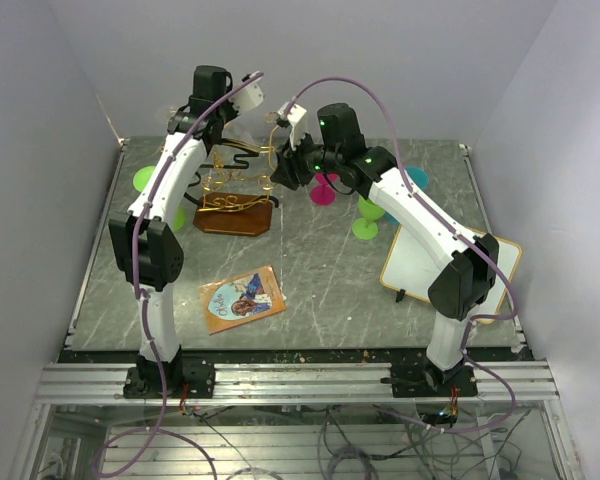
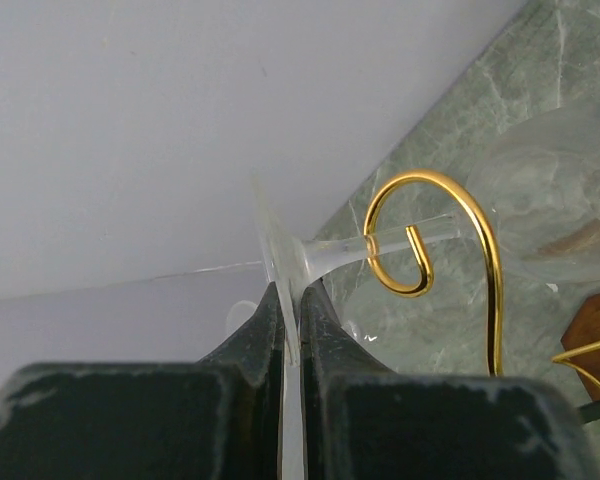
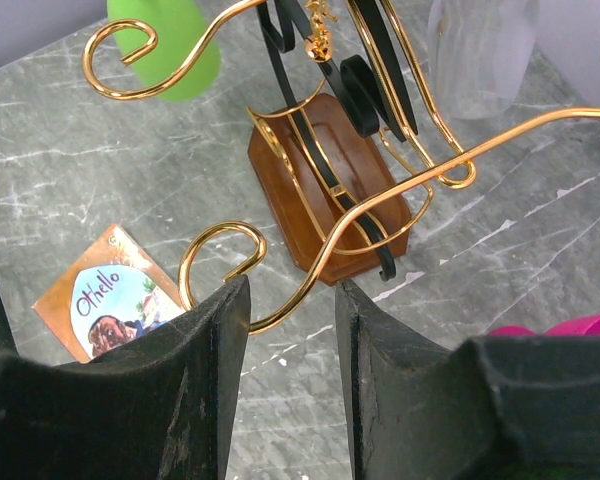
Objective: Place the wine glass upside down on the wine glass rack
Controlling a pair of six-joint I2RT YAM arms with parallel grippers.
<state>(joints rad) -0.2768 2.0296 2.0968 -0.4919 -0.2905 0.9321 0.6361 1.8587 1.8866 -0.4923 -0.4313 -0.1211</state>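
Left fingers (image 2: pixel 286 315) are pressed together on the foot of the glass (image 2: pixel 335 255), pinching the thin disc edge-on, lower centre of the left wrist view. The stem runs right from there and threads the curl of a gold hook (image 2: pixel 425 179) on the rack (image 1: pixel 230 185). Can't tell if the stem bears on the wire or just passes through. The bowl sits past the hook at the right edge, blurred, on the bench (image 2: pixel 550 60) side, so foot is at my fingers and bowl is away from them. A clear bowl also shows top right of the right wrist view, behind a gold arm.

Right fingers (image 1: pixel 279 167) are spread. In the right wrist view one long gold rack arm runs diagonally through the gap between them. Its scroll tip is just above the finger on the left of the frame. The wire is close to that finger; contact unclear. Not clamped on it.

The rack stands upright on its brown base (image 3: pixel 355 165), upper centre-left of the top view. My two arms reach in over it, one from each side of the frame.

Around it:
- The card (image 1: pixel 242 298) reading "Othello" lies flat on the bench, below the rack in the top view.
- A green goblet (image 3: pixel 165 40) is upper left in the right wrist view, behind a scroll.
- A pink goblet (image 1: pixel 323 190) is just right of the rack in the top view.
- A white board (image 1: pixel 435 255) is further right, under my right arm.
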